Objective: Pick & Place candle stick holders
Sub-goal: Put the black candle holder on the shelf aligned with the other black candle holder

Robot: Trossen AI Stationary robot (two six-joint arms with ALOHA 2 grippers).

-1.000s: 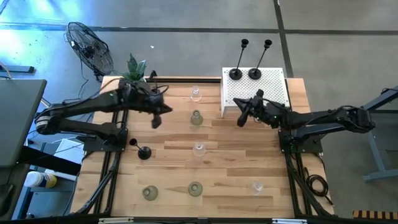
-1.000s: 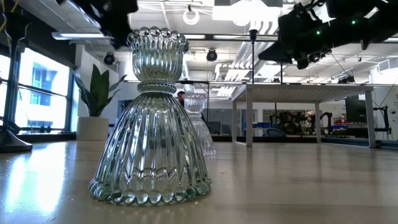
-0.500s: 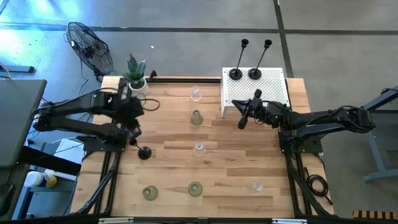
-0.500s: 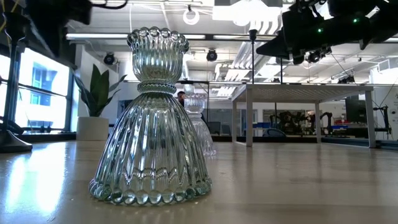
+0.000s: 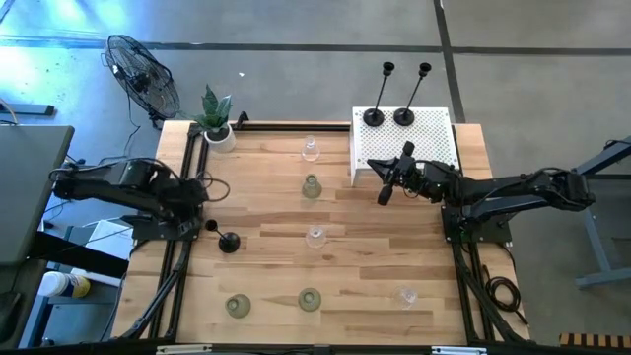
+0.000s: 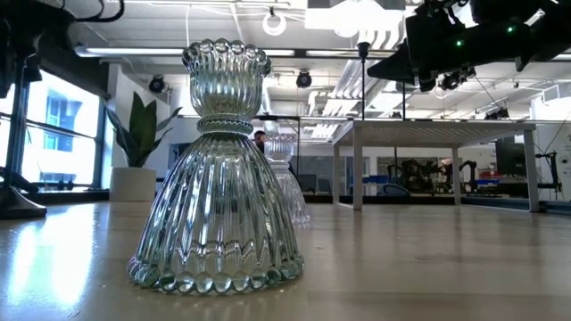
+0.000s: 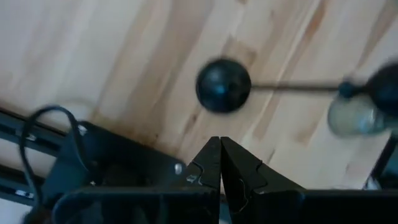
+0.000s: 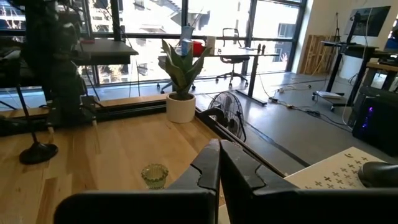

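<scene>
One black holder (image 5: 229, 242) stands on its round base near the table's left edge; it shows in the left wrist view (image 7: 224, 85) too. Two more black ones (image 5: 374, 116) (image 5: 403, 116) stand on the white perforated box (image 5: 434, 148). Clear glass holders (image 5: 311, 150) (image 5: 315, 237) (image 5: 407, 294) and pale-green ones (image 5: 312, 186) (image 5: 237, 306) (image 5: 310, 300) stand on the table. My left gripper (image 5: 204, 195) (image 7: 219, 155) is shut and empty, over the table's left edge beside the black holder. My right gripper (image 5: 384, 189) (image 8: 219, 152) is shut and empty, above the table beside the box's near left corner.
A green plant in a white pot (image 5: 215, 128) stands at the far left corner. A fan (image 5: 143, 74) stands on the floor beyond it. The black frame rails (image 5: 187, 256) run along the table's left side. In the low view a pale-green holder (image 6: 219, 169) fills the foreground.
My left arm has drawn back from over the table's left part toward the left edge, and its gripper now is at that edge beside the black holder. No holder has moved.
</scene>
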